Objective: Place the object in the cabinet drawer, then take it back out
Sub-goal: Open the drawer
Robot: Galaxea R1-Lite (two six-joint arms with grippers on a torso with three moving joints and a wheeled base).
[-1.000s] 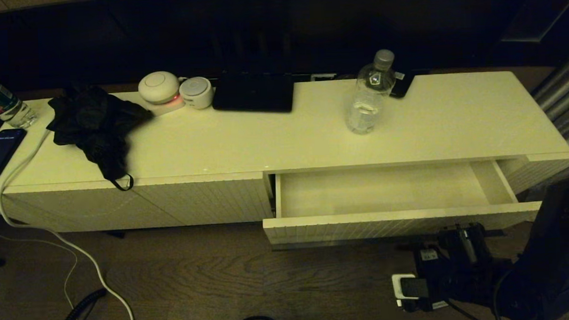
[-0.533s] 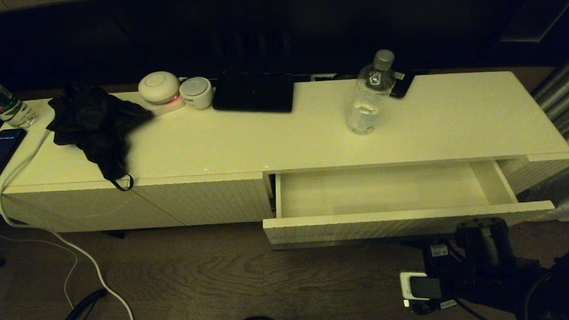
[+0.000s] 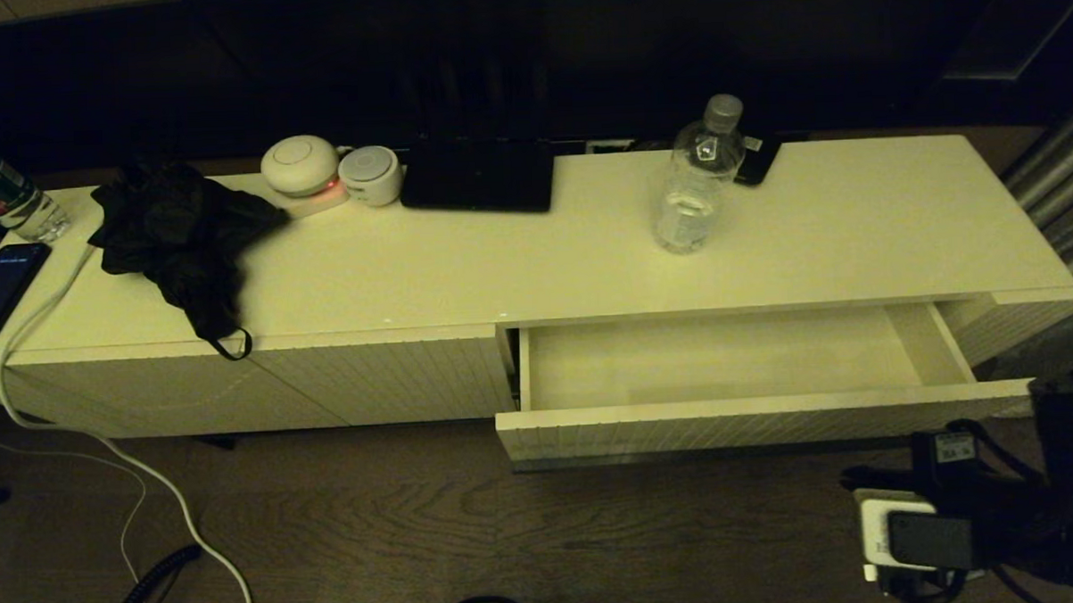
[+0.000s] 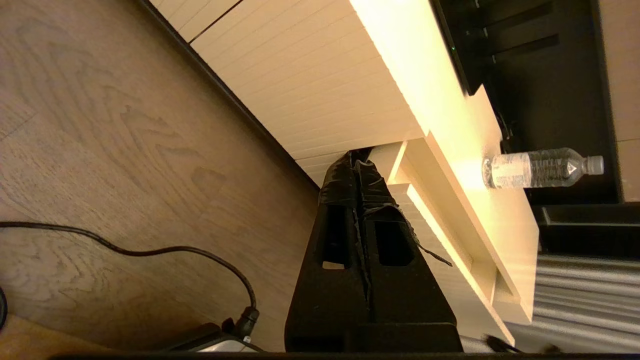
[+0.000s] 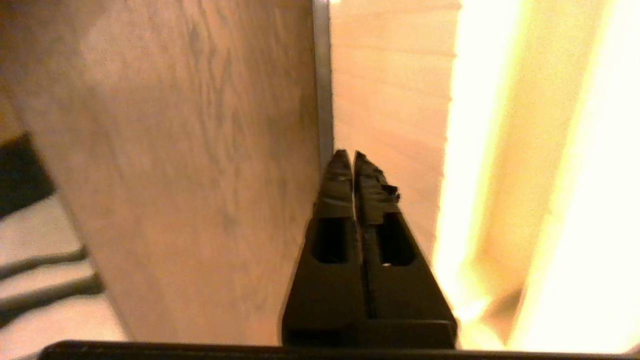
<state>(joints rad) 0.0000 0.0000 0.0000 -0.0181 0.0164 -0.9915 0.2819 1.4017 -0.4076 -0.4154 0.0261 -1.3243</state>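
The right arm has lifted since a moment ago. The right jaws (image 5: 354, 165) now hang low over the floor, clenched on nothing. The left jaws (image 4: 361, 175) are clenched too, with nothing in them, parked low near the left end of the cabinet drawer (image 3: 755, 414).

The cabinet drawer is pulled out and has nothing in it. It sits up and ahead of both jaws, with its ribbed front nearest to them.

The bottle (image 3: 695, 189) stands upright on the tabletop (image 3: 855, 228), behind the open drawer. It is well apart from both jaws, higher than them and farther back.

The bottle looks light, since it seems to hold little water. Its clear plastic is probably smooth and a bit slippery, and thin enough to squash if squeezed hard. A good place to hold it looks like the middle of the ribbed body, below the cap, with a soft squeeze.
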